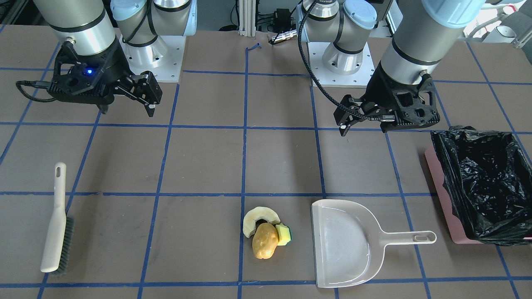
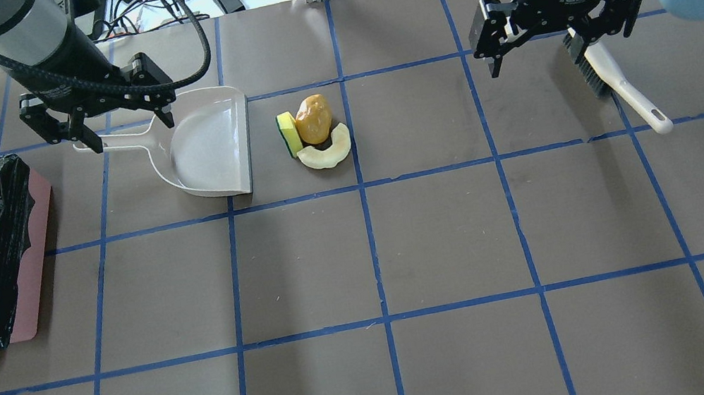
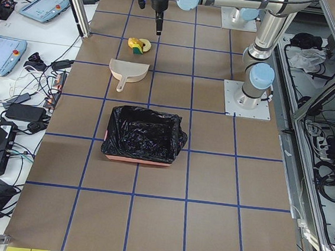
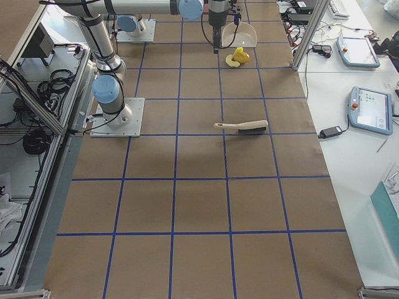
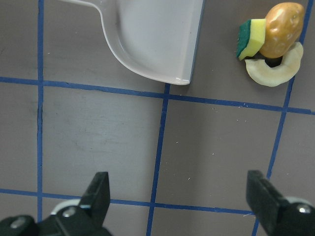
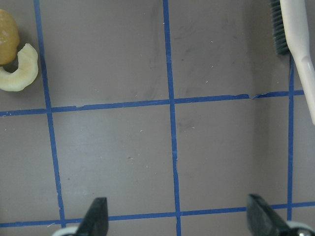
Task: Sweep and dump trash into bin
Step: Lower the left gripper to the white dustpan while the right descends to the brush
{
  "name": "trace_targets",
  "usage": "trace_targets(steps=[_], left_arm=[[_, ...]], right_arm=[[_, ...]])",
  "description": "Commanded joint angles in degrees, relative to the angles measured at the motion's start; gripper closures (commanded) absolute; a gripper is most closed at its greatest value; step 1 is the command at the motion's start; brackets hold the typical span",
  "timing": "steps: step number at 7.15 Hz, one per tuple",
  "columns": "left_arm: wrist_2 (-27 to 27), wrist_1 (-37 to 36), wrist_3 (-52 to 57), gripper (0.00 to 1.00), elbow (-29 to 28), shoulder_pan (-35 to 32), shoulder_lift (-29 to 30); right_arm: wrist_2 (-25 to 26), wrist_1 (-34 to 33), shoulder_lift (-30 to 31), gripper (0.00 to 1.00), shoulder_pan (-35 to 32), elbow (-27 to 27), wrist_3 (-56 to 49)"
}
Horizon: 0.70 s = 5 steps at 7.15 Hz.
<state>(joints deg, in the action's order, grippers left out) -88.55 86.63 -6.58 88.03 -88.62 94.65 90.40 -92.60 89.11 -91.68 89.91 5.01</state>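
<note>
Nothing was picked up yet. The left fingers (image 5: 98, 191) were spread wide and empty above the table (image 2: 445, 239), and so were the right fingers (image 6: 97, 214).

The layout looked deliberate. The beige dustpan (image 2: 211, 146) lay ahead of the left fingers, not between them, with its open lip turned toward the trash. That was a golden-brown potato (image 1: 264, 241), a pale crescent slice (image 1: 259, 214) and a yellow sponge wedge with a green edge (image 1: 283, 234). All three were bunched together and touching, just beside the lip, ahead of the left fingers and off toward the right arm's side.

The hand brush (image 1: 56, 220) lay flat ahead of the right fingers, toward their outer side, so probably that arm would sweep while the left one held the pan. The pink bin (image 1: 440, 187) with its black bag liner (image 1: 486, 182) sat out past the left fingers on the far side from the trash. That would likely make for a short swing to dump.
</note>
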Motion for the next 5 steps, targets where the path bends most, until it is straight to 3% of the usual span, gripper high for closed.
trace_targets(steps=[1, 3, 4, 5], left_arm=[[0.2, 0.0, -0.4, 0.02, 0.1, -0.4, 0.4], [-0.7, 0.7, 0.3, 0.03, 0.2, -1.6, -0.6], [-6.6, 0.6, 0.4, 0.06, 0.2, -3.7, 0.6], [-7.4, 0.3, 2.6, 0.07, 0.2, -4.2, 1.0]], right_arm=[[0.3, 0.2, 0.0, 0.0, 0.1, 0.0, 0.0], [-0.1, -0.2, -0.3, 0.0, 1.3, 0.0, -0.2], [-0.4, 0.0, -1.5, 0.0, 5.0, 0.0, -3.7], [-0.3, 0.0, -3.1, 0.0, 8.4, 0.2, -8.0]])
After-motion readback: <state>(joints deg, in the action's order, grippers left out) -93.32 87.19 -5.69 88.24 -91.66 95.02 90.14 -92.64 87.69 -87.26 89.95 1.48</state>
